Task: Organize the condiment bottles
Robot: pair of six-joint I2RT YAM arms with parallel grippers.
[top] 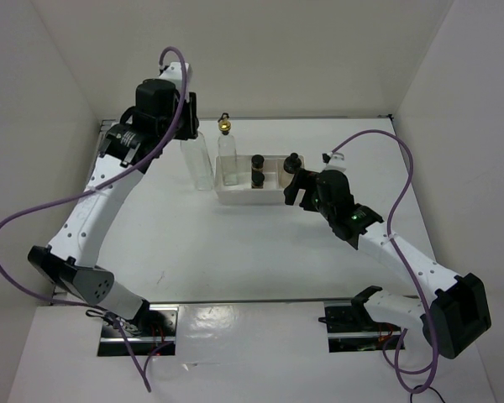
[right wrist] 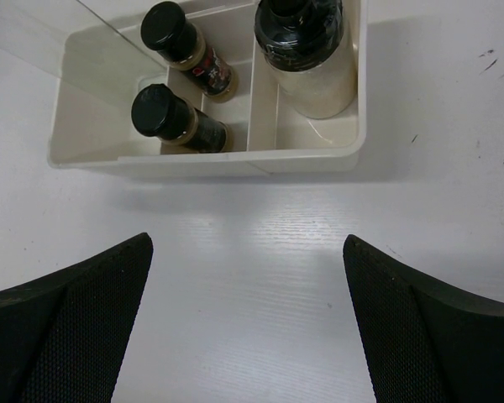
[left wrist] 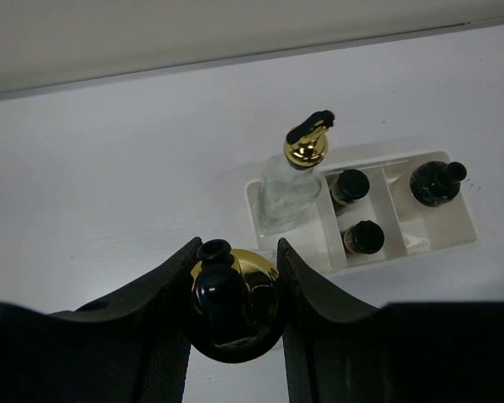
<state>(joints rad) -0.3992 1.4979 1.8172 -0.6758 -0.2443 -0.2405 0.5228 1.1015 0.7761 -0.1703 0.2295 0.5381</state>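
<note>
Table's near side: the right gripper [right wrist: 245,243] hangs with its jaws spread wide and nothing between them, just short of the white three-compartment rectangular plastic tray [right wrist: 235,159].

In the tray, a whitish black-capped jar [right wrist: 312,63] fills the right compartment. A nearer small dark black-capped spice jar [right wrist: 170,117] and a farther one like it [right wrist: 178,42] share the middle. A tall clear square glass bottle with a gold pourer top [left wrist: 290,180] stands upright toward the far end of the left compartment.

Just outside the tray's left end, the left gripper [left wrist: 235,252] is pinched on the gold-and-black pourer top of a second tall clear glass bottle [top: 198,159]. This bottle is upright (whether its base rests on the white table [top: 235,252] cannot be told).

The step in hand appears to be bringing this last bottle into the left compartment, whose near half looks free. Doing it well likely means lifting until the base clears the tray wall and keeping the glass vertical. It would then go down into the near half, clear of the standing bottle's pourer, with release only once the base is seated.

Open table lies in front of the tray. The side wall [top: 34,126] and back wall [top: 277,59] stand close around the left arm. The right gripper sits by the tray's right end, well apart from the landing spot.
</note>
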